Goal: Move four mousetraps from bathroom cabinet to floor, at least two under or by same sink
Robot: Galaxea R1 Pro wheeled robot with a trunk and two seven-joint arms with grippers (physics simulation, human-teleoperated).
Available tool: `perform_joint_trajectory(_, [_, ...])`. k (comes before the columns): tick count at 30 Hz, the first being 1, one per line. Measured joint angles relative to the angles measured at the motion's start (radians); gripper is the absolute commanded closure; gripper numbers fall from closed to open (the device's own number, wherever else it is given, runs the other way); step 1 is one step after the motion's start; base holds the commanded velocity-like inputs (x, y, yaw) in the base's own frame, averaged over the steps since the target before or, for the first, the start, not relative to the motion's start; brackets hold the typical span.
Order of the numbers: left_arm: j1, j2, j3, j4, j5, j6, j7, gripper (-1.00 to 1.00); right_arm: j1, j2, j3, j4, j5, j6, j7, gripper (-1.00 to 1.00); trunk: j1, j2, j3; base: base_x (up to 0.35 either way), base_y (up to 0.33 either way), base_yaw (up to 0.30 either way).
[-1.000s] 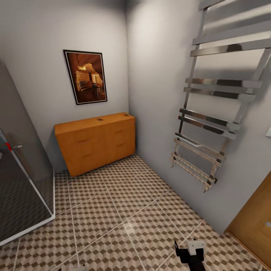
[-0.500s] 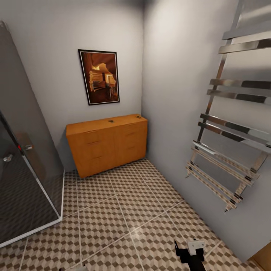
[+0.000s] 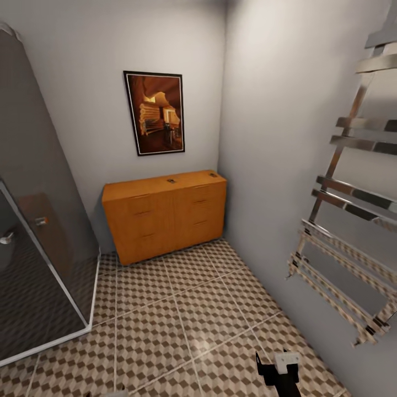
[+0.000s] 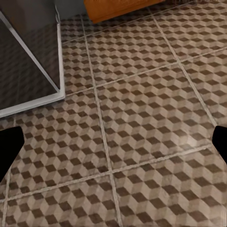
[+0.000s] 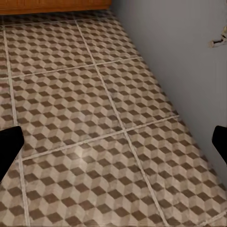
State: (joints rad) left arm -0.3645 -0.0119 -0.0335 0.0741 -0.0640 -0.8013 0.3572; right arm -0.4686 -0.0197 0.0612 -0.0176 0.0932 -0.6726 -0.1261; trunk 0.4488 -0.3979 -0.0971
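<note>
An orange wooden cabinet with drawers stands against the far wall, in the corner. On its top lie two small flat pieces that look like mousetraps, too small to make out. The bathroom floor of cube-pattern tiles stretches between me and the cabinet. My right gripper hangs low at the near edge, far from the cabinet. In the right wrist view the right gripper is open over bare tiles. The left gripper is open too, with nothing between its fingers. The bathroom sink is out of view.
A glass shower enclosure with a white base frame fills the left side. A chrome towel rail juts from the grey wall on the right. A framed picture hangs above the cabinet.
The whole head view has shifted: cabinet and picture sit further right, more shower glass shows, and the wooden door at the right has gone from sight. The right gripper keeps its place in the picture.
</note>
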Motion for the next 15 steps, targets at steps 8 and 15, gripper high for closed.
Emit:
perform_joint_trajectory(8, [0.000, 0.000, 0.000, 0.000, 0.000, 0.000, 0.000, -1.00, 0.000, 0.000, 0.000, 0.000, 0.000, 0.000, 0.000, -1.00, 0.000, 0.000, 0.000, 0.305, -0.123, 0.184])
perform_joint_trajectory(15, [0.000, 0.000, 0.000, 0.000, 0.000, 0.000, 0.000, -1.00, 0.000, 0.000, 0.000, 0.000, 0.000, 0.000, 0.000, -1.00, 0.000, 0.000, 0.000, 0.305, -0.124, 0.174])
